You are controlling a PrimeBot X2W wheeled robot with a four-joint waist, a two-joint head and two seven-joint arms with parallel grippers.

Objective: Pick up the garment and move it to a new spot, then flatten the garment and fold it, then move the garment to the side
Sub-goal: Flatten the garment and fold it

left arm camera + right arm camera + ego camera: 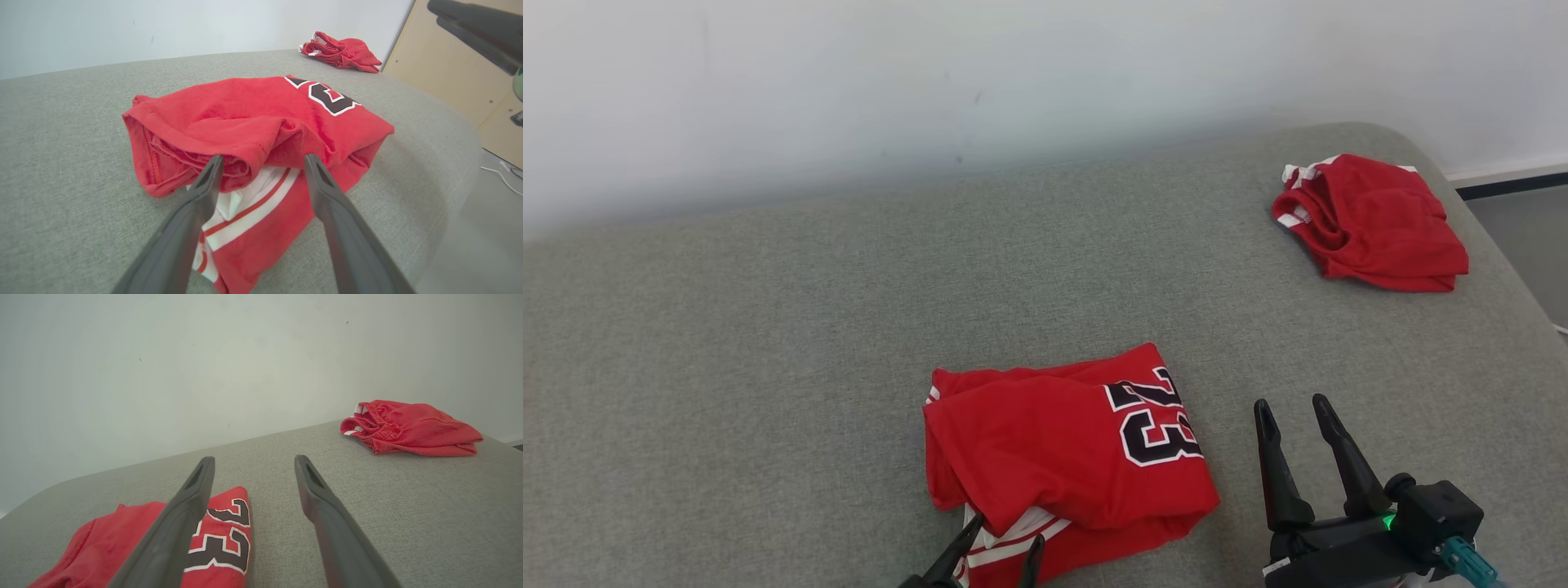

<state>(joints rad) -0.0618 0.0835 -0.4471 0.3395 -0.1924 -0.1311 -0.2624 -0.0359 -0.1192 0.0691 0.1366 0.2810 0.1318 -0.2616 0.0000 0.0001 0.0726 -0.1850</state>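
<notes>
Red jersey (1062, 457), folded, lower centre; left gripper (1007, 529) fingers apart at its bottom edge, right gripper (1290, 402) likewise, lower right.

The red garment (1045, 441), numbered 23, is laid loosely folded on the grey upholstered surface (768, 327), white-striped trim exposed at its near edge.

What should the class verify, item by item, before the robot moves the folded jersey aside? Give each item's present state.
1. Left gripper open: ok.
2. Left gripper at the jersey near edge: ok.
3. Left fingertips touching the fabric: cannot tell.
4. Right gripper open, beside the jersey, off the cloth: ok.
5. Fold neat: not ok, near edge bunched.
6. Second red garment well away, far right corner: ok.
</notes>
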